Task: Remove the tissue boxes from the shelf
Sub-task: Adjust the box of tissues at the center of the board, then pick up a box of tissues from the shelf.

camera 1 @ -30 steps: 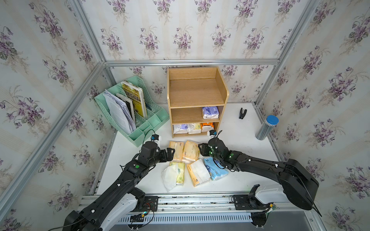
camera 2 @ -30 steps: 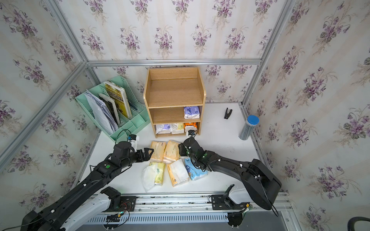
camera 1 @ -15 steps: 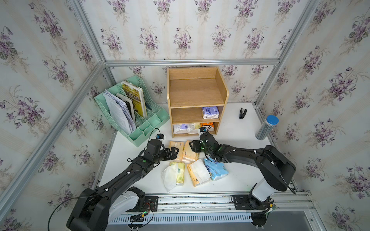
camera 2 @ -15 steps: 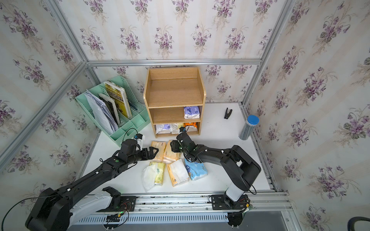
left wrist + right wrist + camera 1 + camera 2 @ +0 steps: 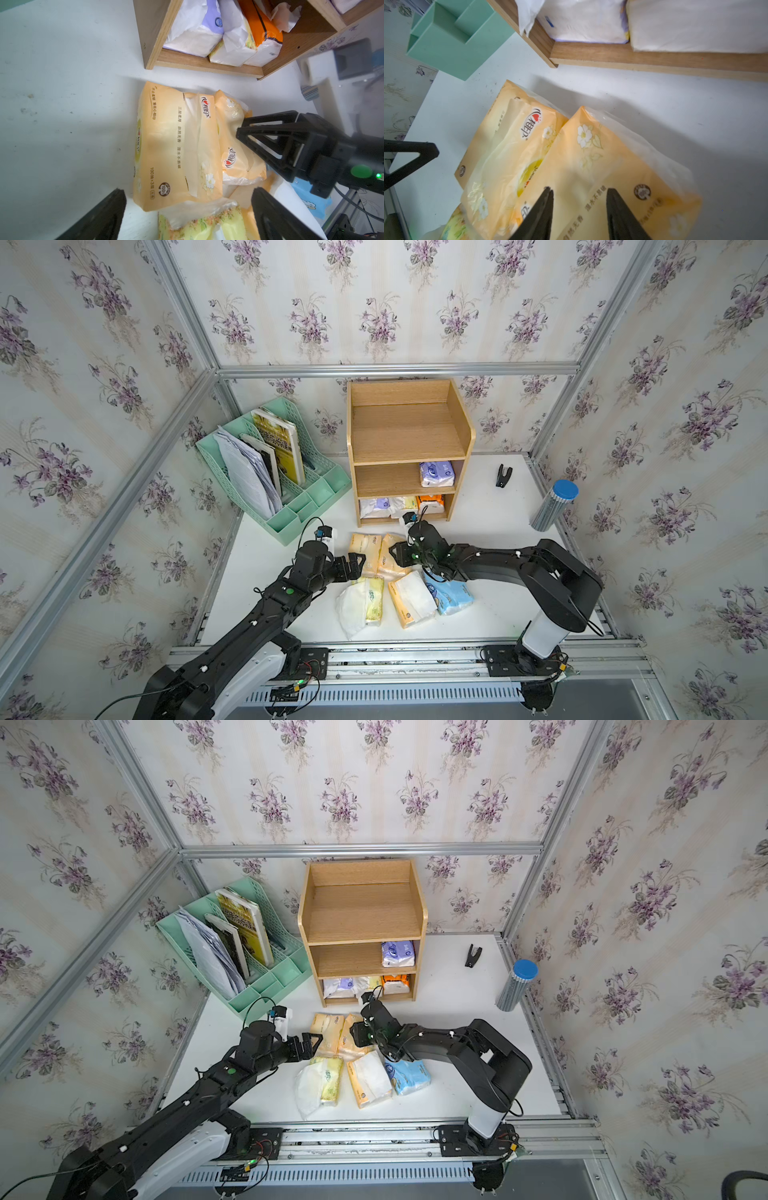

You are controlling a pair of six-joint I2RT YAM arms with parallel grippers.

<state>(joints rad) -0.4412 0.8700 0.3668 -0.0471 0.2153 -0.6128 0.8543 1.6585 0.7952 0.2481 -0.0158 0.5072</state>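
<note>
Shelf: I see 1 wooden shelf with 3 tiers, standing at the back of the table.
Middle tier: 1 purple pack, at the right end.
Bottom tier: 3 side by side and touching: a purple-and-white pack, a yellow-and-white pack and a bright orange pack.
Table, row near the shelf: 2 lying edge to edge, the left pale orange pack and the right pale orange pack.
Table, front row: 3 more: a yellow pack with white tissue spilling out, an opened pale orange pack with white tissue on top, and a light blue pack.
Count: I make it 9 packs, 5 out on the table and 4 in the shelf.
Left gripper: jaws wide apart, with the near end of the left pale orange pack between the tips. I cannot tell whether either finger touches it.
Right gripper: jaws partly apart over the right pale orange pack, whose wrap shows in the gap. From the left wrist view I see the tips down at its top face.
Elsewhere: 1 mint green file rack left of the shelf, holding 1 yellow book and white papers. To the right are 1 black clip and 1 striped tube with a blue cap.
</note>
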